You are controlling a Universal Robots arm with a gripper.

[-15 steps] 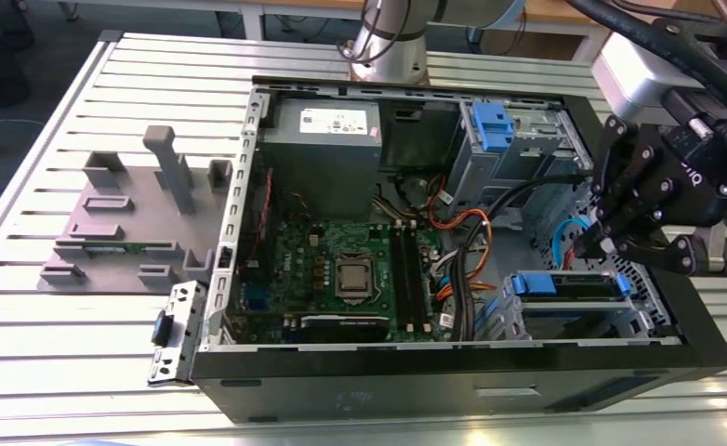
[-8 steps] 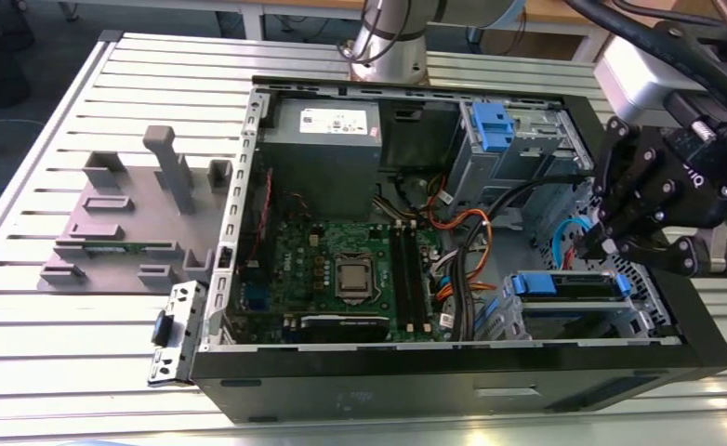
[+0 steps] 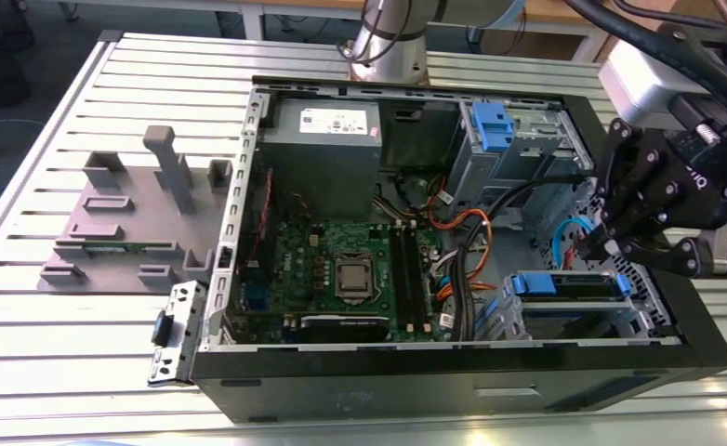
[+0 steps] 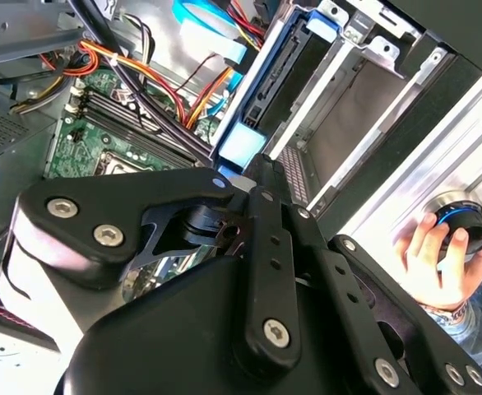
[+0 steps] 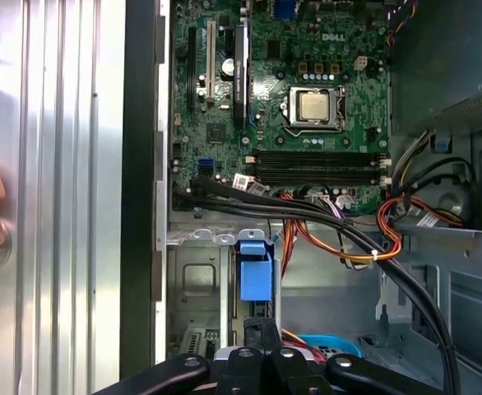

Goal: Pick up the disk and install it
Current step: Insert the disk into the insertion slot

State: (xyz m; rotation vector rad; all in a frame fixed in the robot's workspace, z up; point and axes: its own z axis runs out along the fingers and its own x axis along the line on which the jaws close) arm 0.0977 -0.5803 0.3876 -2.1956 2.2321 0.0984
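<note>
an open black computer case (image 3: pixel 463 395) lies on a ribbed aluminium table (image 3: pixel 41 325), green motherboard (image 3: pixel 338 269) exposed. the disk (image 3: pixel 571 285), silver-grey in its glossy blue bracket, seems already slotted into the metal bay at the exterior view's right, perhaps not fully seated. the black gripper (image 3: pixel 612 243) hovers just above it; its fingers are shut.

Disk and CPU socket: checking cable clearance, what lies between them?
Exterior view: memory slots and orange and black cables lie between CPU socket and disk.
</note>
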